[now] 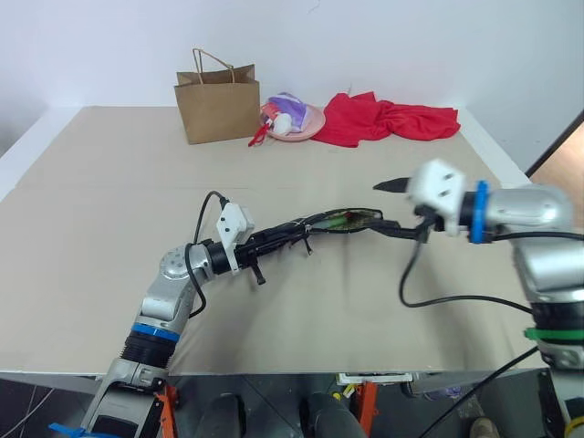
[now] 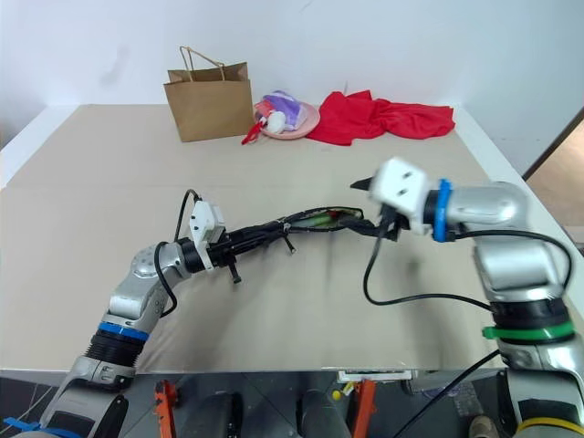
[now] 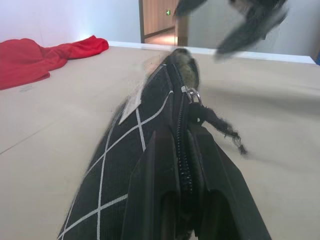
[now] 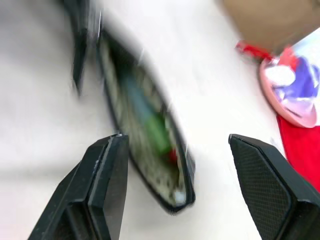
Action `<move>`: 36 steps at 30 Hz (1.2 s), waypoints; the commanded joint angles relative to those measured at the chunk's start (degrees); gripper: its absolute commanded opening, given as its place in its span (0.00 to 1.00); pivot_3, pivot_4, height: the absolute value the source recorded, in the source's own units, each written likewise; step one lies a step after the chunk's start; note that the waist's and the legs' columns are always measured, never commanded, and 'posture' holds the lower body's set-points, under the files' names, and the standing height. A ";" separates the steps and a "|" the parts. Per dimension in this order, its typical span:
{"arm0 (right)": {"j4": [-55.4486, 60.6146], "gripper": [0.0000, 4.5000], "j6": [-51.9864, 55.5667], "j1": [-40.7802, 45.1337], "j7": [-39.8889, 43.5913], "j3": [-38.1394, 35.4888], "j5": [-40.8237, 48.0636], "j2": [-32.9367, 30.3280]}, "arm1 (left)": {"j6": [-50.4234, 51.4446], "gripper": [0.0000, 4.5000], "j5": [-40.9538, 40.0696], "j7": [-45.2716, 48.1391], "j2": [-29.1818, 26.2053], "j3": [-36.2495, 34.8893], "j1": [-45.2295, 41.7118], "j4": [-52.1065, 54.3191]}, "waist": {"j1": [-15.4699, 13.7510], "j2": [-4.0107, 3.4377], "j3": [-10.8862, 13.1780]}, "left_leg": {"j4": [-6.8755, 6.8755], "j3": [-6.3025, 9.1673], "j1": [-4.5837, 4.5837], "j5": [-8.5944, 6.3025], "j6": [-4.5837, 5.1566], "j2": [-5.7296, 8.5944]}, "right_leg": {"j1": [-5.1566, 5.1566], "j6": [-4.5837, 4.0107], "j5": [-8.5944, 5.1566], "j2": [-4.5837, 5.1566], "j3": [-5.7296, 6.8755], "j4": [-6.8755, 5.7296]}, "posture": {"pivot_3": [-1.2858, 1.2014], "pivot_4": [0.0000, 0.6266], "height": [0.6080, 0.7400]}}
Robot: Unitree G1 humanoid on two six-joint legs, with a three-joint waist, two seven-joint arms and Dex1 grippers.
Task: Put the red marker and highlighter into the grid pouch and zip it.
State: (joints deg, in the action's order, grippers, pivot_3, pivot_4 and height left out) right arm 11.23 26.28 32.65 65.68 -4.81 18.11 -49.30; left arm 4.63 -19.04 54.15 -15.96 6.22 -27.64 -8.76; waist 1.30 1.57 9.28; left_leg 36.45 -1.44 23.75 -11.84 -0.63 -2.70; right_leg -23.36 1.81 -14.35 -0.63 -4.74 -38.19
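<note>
Nearest the robot, the left gripper point(image 1: 265, 245) is clamped tight on one end of the single grid pouch point(image 1: 315, 224), its two black fingers point(image 3: 160, 185) pressed together on either side of the zipper line. From the left wrist view the one zipper pull point(image 3: 192, 95) with its frayed cord sits a little way up the pouch, and beyond it the mouth gapes open.

The pouch stretches from the left gripper toward the right one, held edge-up above the tan table point(image 1: 109, 237). Inside its open far end lie two pens: one highlighter point(image 4: 157, 134), showing green, and beside it a small patch of red that is the red marker point(image 4: 171, 155). Both sit within the pouch, though the blur hides their exact lie.

The right gripper point(image 1: 399, 207) is at the pouch's open end with its two fingers point(image 4: 105, 190) spread wide, one on each side of the pouch's tip, holding nothing; whether either finger touches the fabric cannot be told.

At the far edge of the table stand one brown paper bag point(image 1: 217, 102), then one pink dish point(image 1: 297, 121) with soft toys heaped in it, then one crumpled red cloth point(image 1: 388, 119), all well apart from the pouch.
</note>
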 commanded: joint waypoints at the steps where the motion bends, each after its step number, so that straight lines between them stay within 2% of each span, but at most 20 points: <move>1: 11.76 0.77 13.70 -12.98 3.69 -7.24 13.23 -3.67 | -1.03 0.00 -0.60 -0.44 0.04 -1.03 -0.03 1.97 | -0.18 0.04 -0.02 | 0.01 0.08 0.01 -0.01 0.00 0.01 | 0.04 0.00 -0.02 0.01 0.07 0.01 | 0.52 0.24 1.00; 3: 16.14 0.77 17.62 -19.88 1.34 -7.32 16.92 -2.34 | -0.94 0.00 -0.58 -0.56 0.07 -1.03 0.27 2.21 | -0.12 0.10 -0.06 | 0.08 0.20 0.02 -0.04 0.00 0.02 | 0.10 0.01 -0.07 0.02 0.18 0.04 | 0.52 0.24 1.00; 6: 15.52 0.77 19.83 -21.89 -6.47 -3.96 16.17 3.44 | -0.75 0.00 -0.58 -0.70 0.00 -1.09 0.60 2.60 | 0.73 0.14 -0.06 | 0.13 0.04 0.00 -0.03 0.00 0.00 | 0.01 0.31 -0.09 -0.03 0.01 0.01 | 0.52 0.24 1.00; 11: 11.17 0.77 17.99 -17.67 -18.12 4.86 9.12 13.02 | -0.32 0.00 -0.66 -0.68 -0.18 -1.06 0.83 3.20 | 1.34 0.14 -0.03 | 0.09 0.01 -0.23 0.21 0.14 -0.01 | 0.10 0.24 0.14 -0.10 -0.04 -0.02 | 0.52 0.24 1.00; 15: 7.62 0.77 17.79 -12.63 -23.70 10.29 5.99 20.18 | -0.09 0.00 -0.59 -0.83 -0.12 -0.93 0.70 3.50 | 1.40 0.13 -0.02 | 0.06 -0.01 -0.30 0.25 0.14 -0.03 | 0.05 0.20 0.27 -0.18 -0.14 -0.02 | 0.52 0.24 1.00; 19: 3.76 0.77 16.12 -8.61 -27.30 12.58 4.01 25.54 | 0.09 0.00 -0.69 -0.89 -0.08 -0.85 0.84 3.92 | 1.30 0.16 -0.03 | -0.01 0.01 -0.17 0.23 0.14 0.01 | -0.01 0.29 0.12 -0.15 -0.15 -0.01 | 0.52 0.24 1.00; 24: 2.12 0.77 15.15 -6.87 -28.31 12.74 3.74 27.96 | 0.10 0.00 -0.66 -0.88 -0.01 -0.83 0.61 3.73 | 1.19 0.16 -0.03 | 0.00 0.10 0.03 0.16 0.15 0.04 | -0.11 0.32 0.07 -0.10 -0.09 0.01 | 0.52 0.24 1.00; 27: 3.14 0.58 14.45 -7.80 -27.14 12.60 4.28 27.14 | 0.00 0.00 -0.64 -0.86 0.05 -0.84 0.48 3.51 | 1.20 0.16 -0.03 | 0.00 0.11 0.06 0.15 0.14 0.07 | -0.11 0.32 0.06 -0.06 -0.08 0.03 | 0.52 0.24 1.00; 28: 3.69 0.45 14.08 -8.24 -26.55 12.50 4.53 26.67 | -0.04 0.00 -0.65 -0.83 0.06 -0.83 0.46 3.45 | 1.20 0.16 -0.03 | 0.00 0.10 0.06 0.15 0.14 0.08 | -0.11 0.33 0.06 -0.05 -0.08 0.03 | 0.52 0.24 1.00; 30: 4.30 0.25 13.86 -8.71 -26.09 12.18 4.86 26.11 | -0.07 0.00 -0.66 -0.84 0.07 -0.78 0.51 3.47 | 1.21 0.16 -0.03 | 0.01 0.12 0.05 0.15 0.14 0.07 | -0.10 0.34 0.05 -0.06 -0.06 0.03 | 0.52 0.24 1.00; 31: 4.59 0.18 13.95 -8.80 -25.74 11.90 5.25 25.73 | -0.12 0.00 -0.67 -0.84 0.07 -0.77 0.50 3.40 | 1.21 0.16 -0.03 | 0.02 0.12 0.05 0.15 0.15 0.06 | -0.10 0.34 0.05 -0.07 -0.06 0.03 | 0.52 0.24 1.00; 32: 4.76 0.05 14.04 -8.78 -25.57 11.49 5.62 25.43 | -0.17 0.00 -0.67 -0.85 0.08 -0.75 0.48 3.33 | 1.21 0.16 -0.03 | 0.02 0.14 0.04 0.16 0.14 0.05 | -0.10 0.33 0.05 -0.08 -0.05 0.02 | 0.52 0.24 1.00; 33: 4.83 0.01 14.23 -8.72 -25.56 11.04 5.98 25.25 | -0.20 0.00 -0.66 -0.88 0.11 -0.72 0.50 3.32 | 1.22 0.16 -0.03 | 0.02 0.15 0.04 0.16 0.15 0.05 | -0.10 0.33 0.06 -0.09 -0.04 0.02 | 0.52 0.24 1.00; 36: 4.97 0.01 14.49 -8.74 -25.52 10.60 6.44 24.82 | -0.30 0.00 -0.63 -0.95 0.24 -0.65 0.51 3.23 | 1.23 0.16 -0.03 | 0.02 0.17 0.03 0.16 0.14 0.05 | -0.09 0.31 0.07 -0.10 -0.04 0.02 | 0.52 0.24 1.00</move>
State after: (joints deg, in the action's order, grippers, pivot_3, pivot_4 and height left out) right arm 13.22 41.34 23.41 39.84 7.70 23.38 -23.99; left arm 5.02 -19.09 53.15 -16.07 5.92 -26.40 -7.01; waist 2.53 1.73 9.25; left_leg 36.47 -1.27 23.77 -11.68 -0.49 -2.65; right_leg -23.45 2.12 -14.28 -0.73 -4.78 -38.17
